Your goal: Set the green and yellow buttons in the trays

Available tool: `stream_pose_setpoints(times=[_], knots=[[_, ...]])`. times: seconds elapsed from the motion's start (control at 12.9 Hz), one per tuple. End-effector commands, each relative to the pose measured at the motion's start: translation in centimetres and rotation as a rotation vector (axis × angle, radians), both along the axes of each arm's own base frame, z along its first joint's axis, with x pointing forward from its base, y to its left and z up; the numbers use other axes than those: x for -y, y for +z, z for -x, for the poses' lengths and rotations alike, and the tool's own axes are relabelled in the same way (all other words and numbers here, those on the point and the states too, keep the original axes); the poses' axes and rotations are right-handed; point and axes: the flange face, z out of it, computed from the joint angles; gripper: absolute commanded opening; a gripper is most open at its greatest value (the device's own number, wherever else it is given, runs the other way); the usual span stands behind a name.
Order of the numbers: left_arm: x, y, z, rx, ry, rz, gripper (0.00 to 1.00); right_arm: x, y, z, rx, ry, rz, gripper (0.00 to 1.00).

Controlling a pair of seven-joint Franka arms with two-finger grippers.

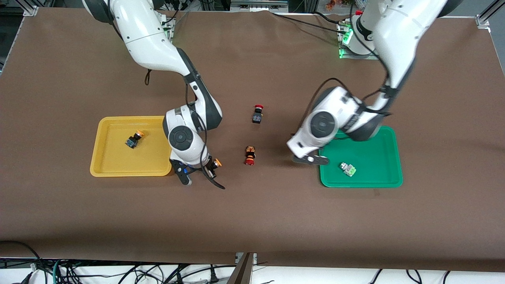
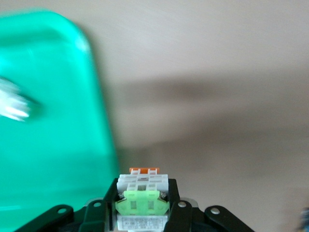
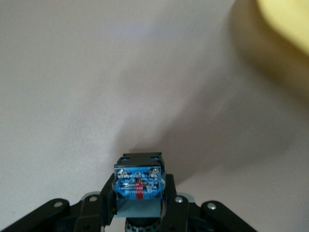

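My right gripper (image 1: 209, 167) is shut on a yellow-capped button (image 1: 216, 162), just above the table beside the yellow tray (image 1: 114, 157), at the tray's corner nearest the camera. Its blue-black body (image 3: 139, 182) shows between the fingers. Another yellow button (image 1: 134, 140) lies in that tray. My left gripper (image 1: 311, 159) is shut on a green-and-white button (image 2: 142, 191), above the table at the edge of the green tray (image 1: 375, 150). A second green button (image 1: 348, 169) lies in the green tray, and it shows blurred in the left wrist view (image 2: 14, 104).
Two red-capped black buttons lie on the brown table between the trays: one (image 1: 257, 114) farther from the camera, one (image 1: 249, 155) nearer. The yellow tray's corner (image 3: 285, 24) shows in the right wrist view, the green tray (image 2: 48, 121) in the left.
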Motion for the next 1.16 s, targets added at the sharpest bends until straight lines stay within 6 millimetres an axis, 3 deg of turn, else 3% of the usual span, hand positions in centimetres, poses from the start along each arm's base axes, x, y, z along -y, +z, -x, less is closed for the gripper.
stream_pose_setpoints(times=[0.0, 0.16, 0.31, 0.39, 0.54, 0.7, 0.78, 0.85, 0.93, 1.09], knots=[[-8.6, -0.4, -2.6, -0.016, -0.072, 0.01, 0.24, 4.2, 4.9, 0.1, -0.105, 0.096, 0.052, 0.0], [-13.2, -2.5, -3.6, -0.006, -0.12, -0.071, 0.28, 9.0, 6.4, 0.7, -0.21, 0.203, 0.088, 0.0], [-14.5, -3.9, -3.1, 0.0, -0.193, -0.167, 0.44, 14.3, 6.3, 2.1, -0.301, 0.292, 0.096, 0.0], [-15.9, -4.3, -3.1, -0.01, -0.173, -0.169, 0.99, 16.8, 6.2, 3.4, -0.304, 0.324, 0.083, 0.0], [-15.9, -3.2, -3.3, -0.002, -0.168, -0.172, 1.0, 20.1, 3.6, 7.2, -0.214, 0.357, 0.063, 0.0], [-14.0, 1.8, -3.5, 0.053, -0.182, -0.178, 1.0, 21.5, 0.9, 9.0, -0.131, 0.368, 0.08, 0.0], [-12.4, 5.8, -3.5, 0.104, -0.19, -0.179, 1.0, 21.2, -0.2, 9.0, -0.128, 0.373, 0.089, 0.0], [-11.2, 9.7, -3.1, 0.125, -0.183, -0.175, 1.0, 20.6, -0.4, 8.6, -0.125, 0.38, 0.095, 0.59], [-10.9, 14.4, -2.8, 0.142, -0.144, -0.159, 1.0, 19.5, -0.4, 8.6, -0.126, 0.397, 0.096, 1.0], [-12.1, 23.0, -1.8, 0.145, -0.072, -0.136, 1.0, 18.7, 1.2, 7.8, -0.119, 0.425, 0.091, 1.0]])
